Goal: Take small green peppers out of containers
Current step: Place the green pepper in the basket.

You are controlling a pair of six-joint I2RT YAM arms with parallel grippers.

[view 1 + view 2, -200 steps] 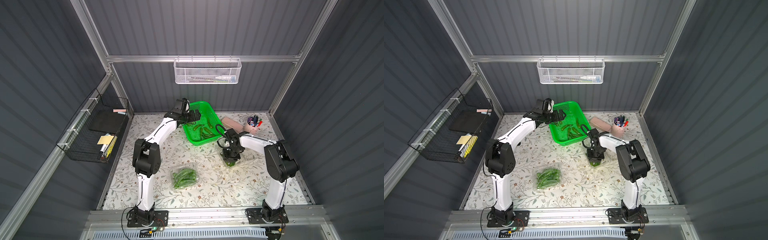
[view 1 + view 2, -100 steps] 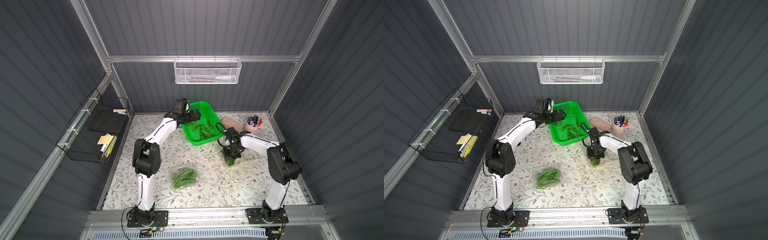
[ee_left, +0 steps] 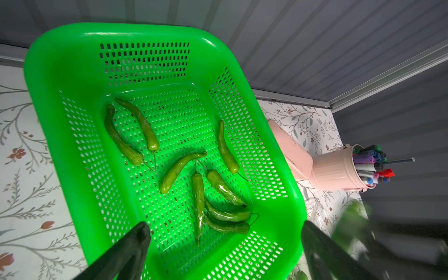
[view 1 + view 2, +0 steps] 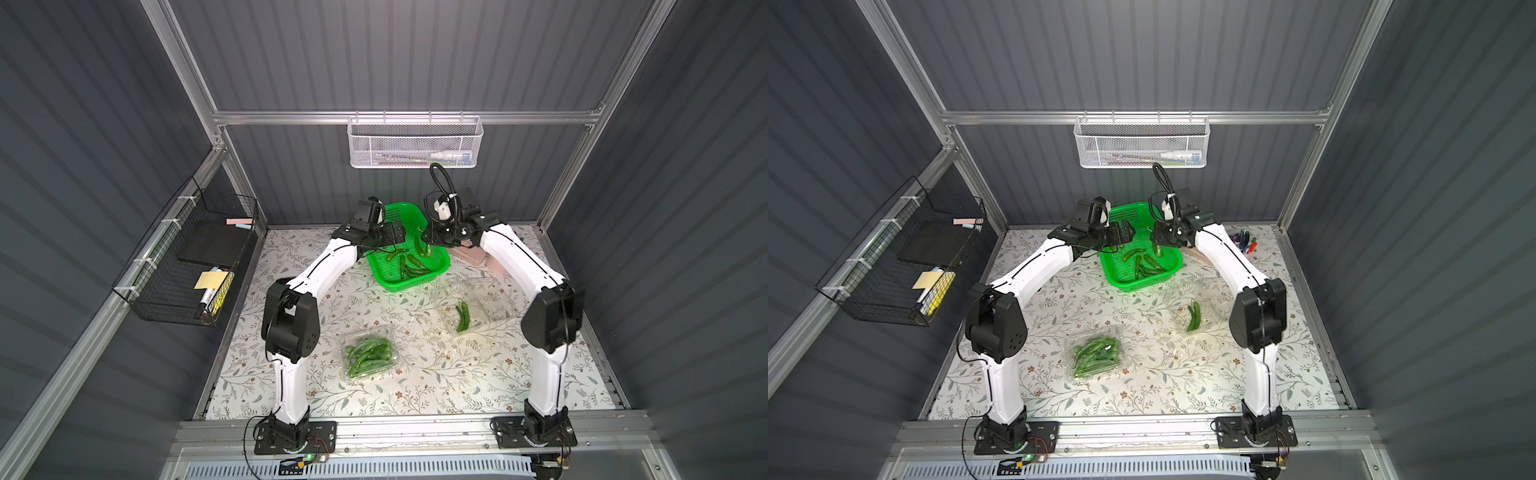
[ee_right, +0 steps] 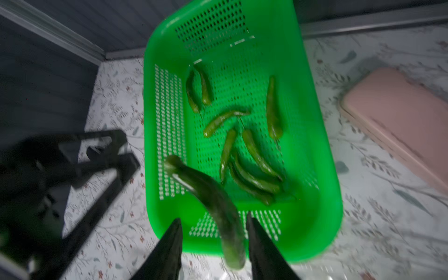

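Observation:
Several small green peppers (image 3: pixel 174 169) lie in a bright green basket (image 4: pixel 415 286) at the back. My right gripper (image 5: pixel 213 219) hangs open above the basket's near rim (image 5: pixel 327 169). One blurred pepper (image 5: pixel 218 206) sits loose between its fingers; it also shows in a top view as a pepper (image 4: pixel 427 249). My left gripper (image 3: pixel 224 223) stands wide open and empty over the basket's left side, seen as the left gripper (image 4: pixel 395 237) in a top view. One open clear container (image 4: pixel 482 307) holds two peppers (image 4: pixel 462 316). A closed container (image 4: pixel 345 340) full of peppers lies front centre.
A pink pen cup (image 3: pixel 337 169) and a pink case (image 5: pixel 400 116) stand right of the basket. A black wire rack (image 4: pixel 187 266) hangs on the left wall. A white mesh basket (image 4: pixel 413 143) hangs on the back wall.
My right gripper has risen from the open container and swung back over the green basket carrying a pepper, and its jaws have come apart. The left arm has not moved.

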